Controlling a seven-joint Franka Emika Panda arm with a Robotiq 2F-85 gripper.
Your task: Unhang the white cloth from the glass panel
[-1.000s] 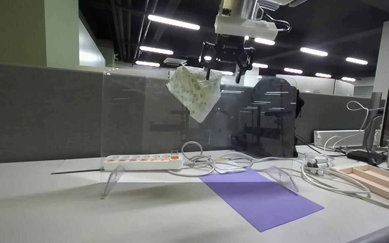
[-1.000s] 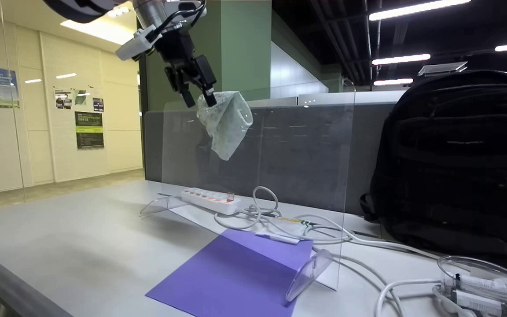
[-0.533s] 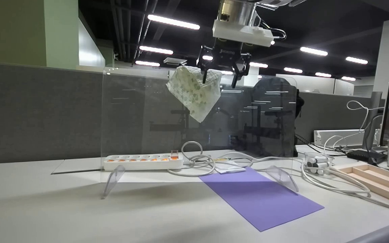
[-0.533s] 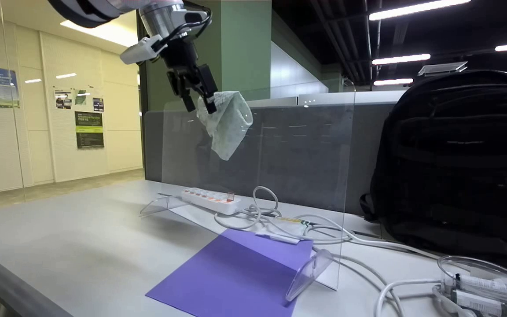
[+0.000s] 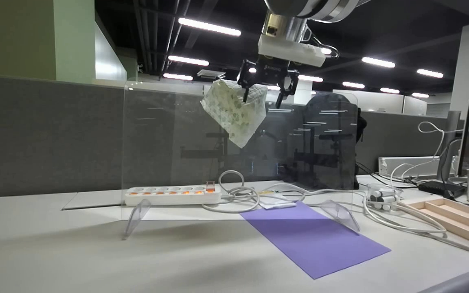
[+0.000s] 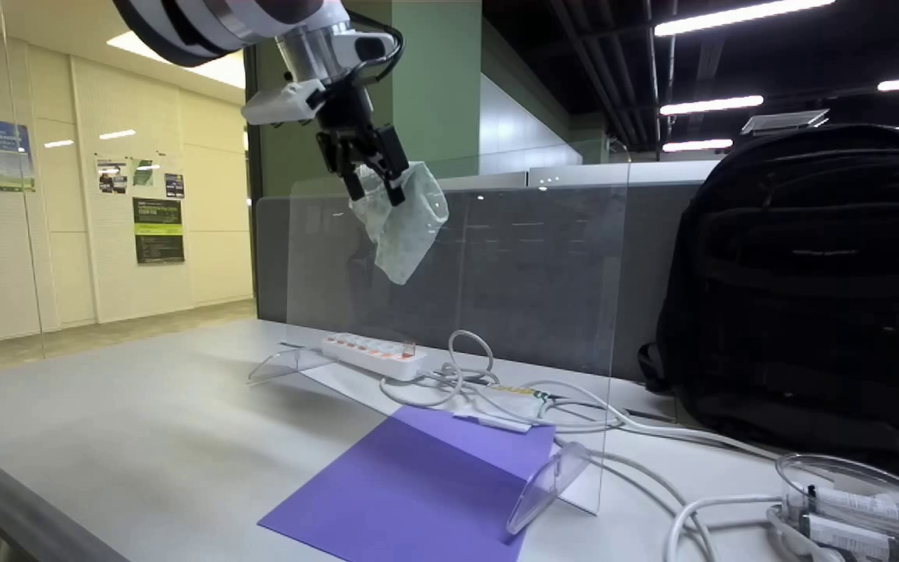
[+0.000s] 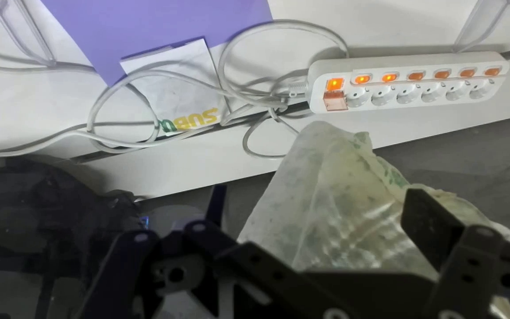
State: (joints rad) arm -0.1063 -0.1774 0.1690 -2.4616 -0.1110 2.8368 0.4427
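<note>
Wrist view: the gripper [image 7: 319,199] had its fingers spread wide and nothing in its grasp, one finger [image 7: 430,226] over the cloth [image 7: 348,177], the other just past its edge. In an exterior view the cloth hung over the top of the panel [image 5: 169,142], its long axis dropping to a point, most of it picture-left of the gripper. The fingers stood apart roughly along the panel; whether they touched the cloth could not be told. A shift toward the cloth's middle seemed called for next.
</note>
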